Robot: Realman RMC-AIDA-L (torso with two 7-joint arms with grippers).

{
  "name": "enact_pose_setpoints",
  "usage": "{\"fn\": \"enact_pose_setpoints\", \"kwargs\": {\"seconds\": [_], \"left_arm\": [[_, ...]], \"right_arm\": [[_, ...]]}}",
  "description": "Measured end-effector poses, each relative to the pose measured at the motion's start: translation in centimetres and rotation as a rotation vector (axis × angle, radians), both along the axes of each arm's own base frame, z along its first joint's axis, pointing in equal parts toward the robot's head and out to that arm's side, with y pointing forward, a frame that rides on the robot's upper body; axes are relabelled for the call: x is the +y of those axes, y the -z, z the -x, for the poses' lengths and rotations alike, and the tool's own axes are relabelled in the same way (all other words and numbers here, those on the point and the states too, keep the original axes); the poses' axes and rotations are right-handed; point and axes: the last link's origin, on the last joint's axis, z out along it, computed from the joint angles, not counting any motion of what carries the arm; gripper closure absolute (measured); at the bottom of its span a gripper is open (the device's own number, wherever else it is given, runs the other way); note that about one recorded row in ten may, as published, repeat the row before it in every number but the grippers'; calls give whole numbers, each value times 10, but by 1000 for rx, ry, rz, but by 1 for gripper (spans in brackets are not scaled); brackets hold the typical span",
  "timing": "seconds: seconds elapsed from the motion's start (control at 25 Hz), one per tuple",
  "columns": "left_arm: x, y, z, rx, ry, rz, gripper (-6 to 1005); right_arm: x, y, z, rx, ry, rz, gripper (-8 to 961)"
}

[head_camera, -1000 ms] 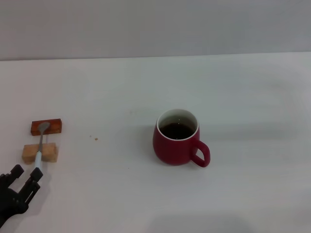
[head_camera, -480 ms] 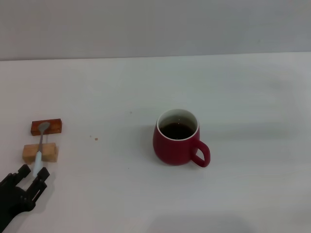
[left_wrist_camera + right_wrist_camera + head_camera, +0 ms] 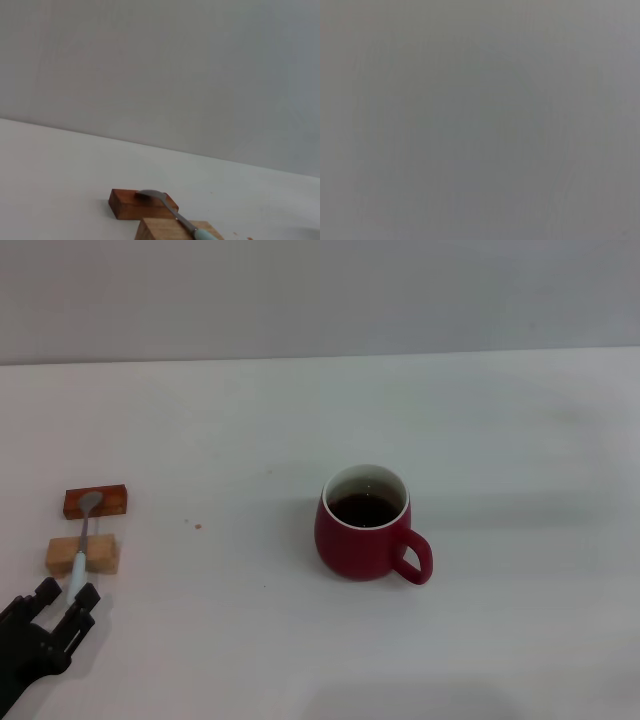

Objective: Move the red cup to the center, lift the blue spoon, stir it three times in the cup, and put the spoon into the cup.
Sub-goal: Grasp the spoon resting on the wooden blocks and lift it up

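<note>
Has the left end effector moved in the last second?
Yes. The left end effector has crept right and slightly forward toward the pale wooden block, straddling the spoon handle's tip.

A plain white table (image 3: 300, 410) meets a bare grey wall (image 3: 320, 290) behind.

A white table (image 3: 300, 410) is carrying the red cup (image 3: 362, 530) near its middle, while a dark wooden block (image 3: 96, 502) and a pale wooden block (image 3: 82, 556) are lying at far left

Upright red cup (image 3: 365, 530); bridged blue spoon (image 3: 81, 540)
</note>
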Motion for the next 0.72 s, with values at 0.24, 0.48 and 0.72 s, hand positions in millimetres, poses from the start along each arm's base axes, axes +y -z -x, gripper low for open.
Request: {"fn": "enact_pose_setpoints", "kwargs": {"seconds": [0.24,0.48,0.72], "left_arm": [[0,0,0,0,-2,-1,453],[-1,0,1,0,-9,-3,455],[-2,0,2,-1,-13,-2,468]], "right_arm": [[0,0,-1,0,1,1,448],[-1,1,-1,1,1,3,447],[0,1,1,0,-2,5,447]]}}
